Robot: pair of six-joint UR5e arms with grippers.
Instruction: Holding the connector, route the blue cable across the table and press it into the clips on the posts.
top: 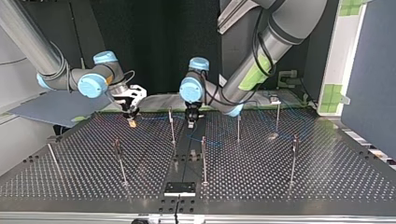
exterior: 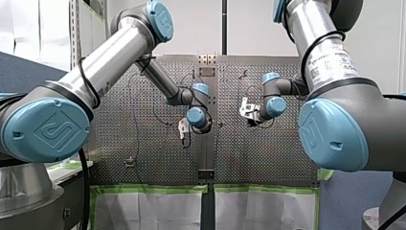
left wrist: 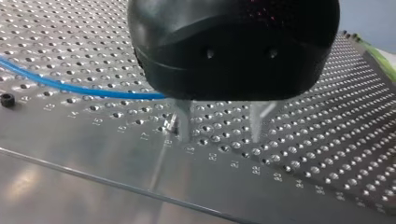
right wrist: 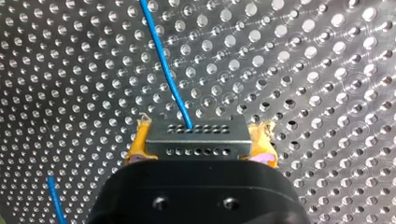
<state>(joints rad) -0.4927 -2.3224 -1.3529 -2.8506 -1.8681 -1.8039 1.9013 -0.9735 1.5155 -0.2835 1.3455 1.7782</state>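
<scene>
Cable first: thin, bright blue, looks pretty limp. It comes out of the far face of the connector, a small grey block with rows of pin holes. From there it runs straight ahead of my right gripper over the table. That gripper's yellow pads are clamped on the connector's two sides, so the hold looks solid to me.

In the top view the right gripper sits at the far left. The cable runs from it to the right, low over the table, past a post toward my left gripper. After that there are faint blue loops further right. So its long axis goes left-right across the table, roughly along the line between the two grippers.

Left gripper: its metal fingers are apart with nothing between them, tips down almost on the table. In its wrist view the cable lies flat beside one finger and slips out of sight behind the gripper body, so I can't tell if it touches.

My guess: the left arm is nearer the slack, and the right arm does the routing since it has the connector. I can't see the cable seated in any clips, but they're too small to make out.
</scene>
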